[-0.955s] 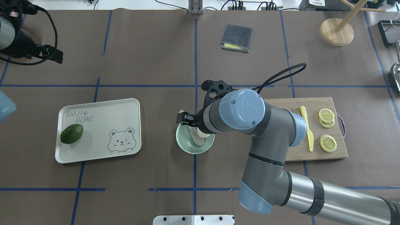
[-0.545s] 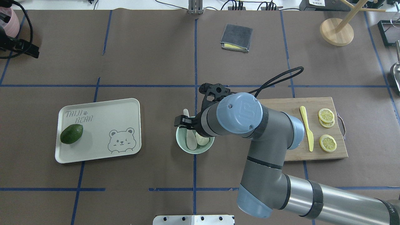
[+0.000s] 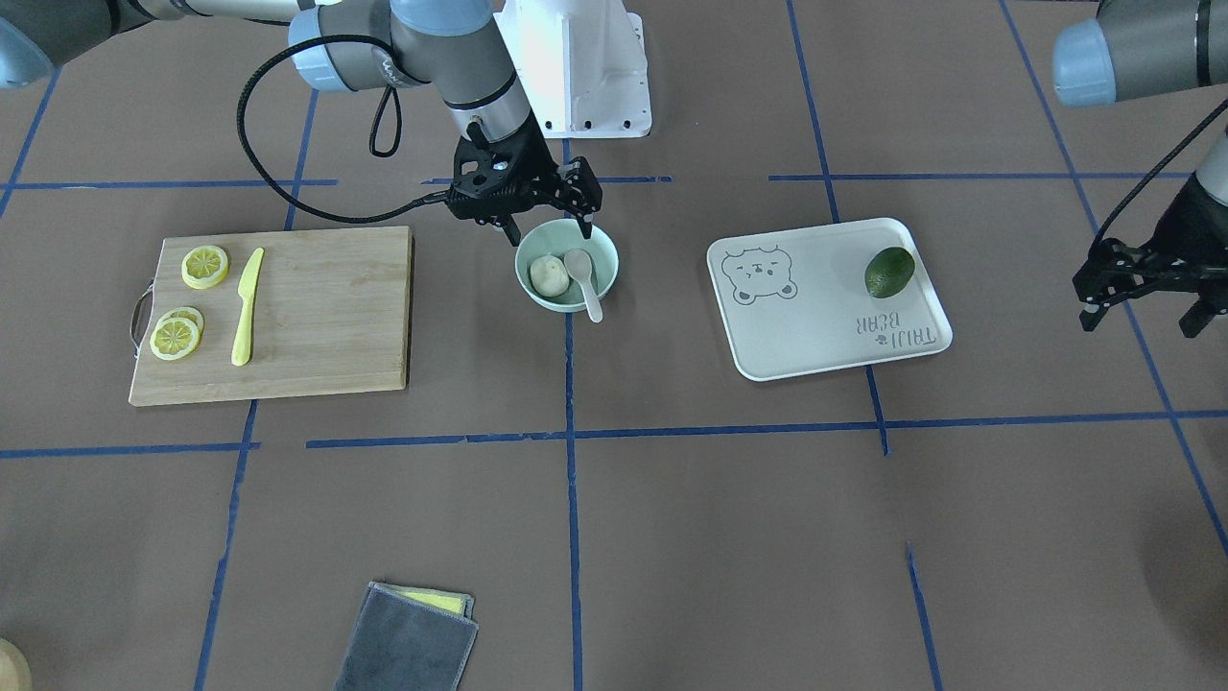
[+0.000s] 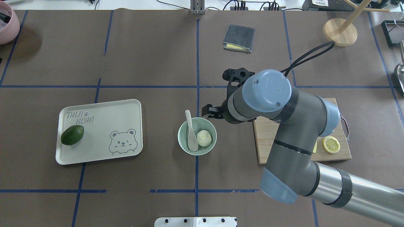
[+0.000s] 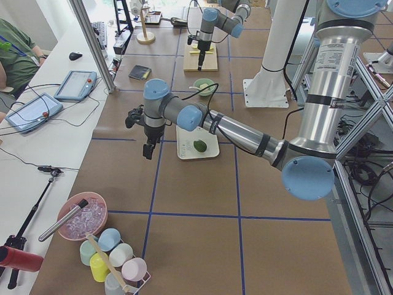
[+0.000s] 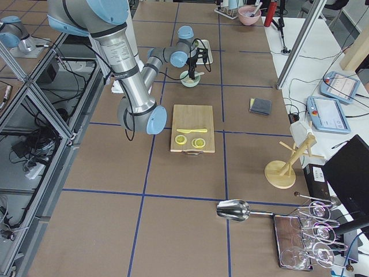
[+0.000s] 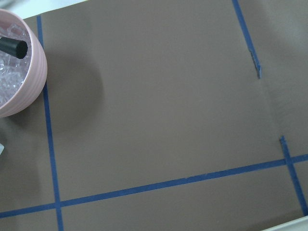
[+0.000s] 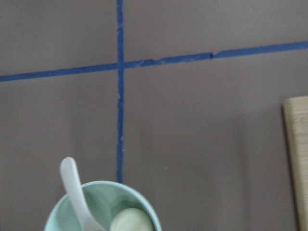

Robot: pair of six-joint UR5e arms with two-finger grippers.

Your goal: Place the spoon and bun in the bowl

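The pale green bowl point(image 4: 181, 138) stands at the table's middle. The cream spoon point(image 4: 190, 134) lies in it, scoop down, with its handle over the far rim. The white bun point(image 4: 204, 138) sits beside the spoon in the bowl. In the front-facing view the bowl point(image 3: 607, 251), bun point(image 3: 548, 275) and spoon point(image 3: 583, 274) show the same. My right gripper point(image 3: 547, 228) is open and empty, just off the bowl's rim on the right side. The right wrist view shows the bowl point(image 8: 144, 201) at its bottom edge. My left gripper point(image 3: 1144, 317) is open and empty, out to the left of the tray.
A white bear-print tray point(image 4: 104, 116) holds a dark green avocado point(image 4: 72, 135). A wooden cutting board point(image 3: 317, 317) carries lemon slices point(image 3: 176, 336) and a yellow knife point(image 3: 247, 305). A grey cloth point(image 4: 239, 38) and a wooden stand point(image 4: 340, 31) are at the far side. A pink ice bowl point(image 7: 21, 82) is near the left gripper.
My right gripper has drawn away from over the bowl toward the right, leaving spoon and bun lying free in it. The left arm has left the overhead view.
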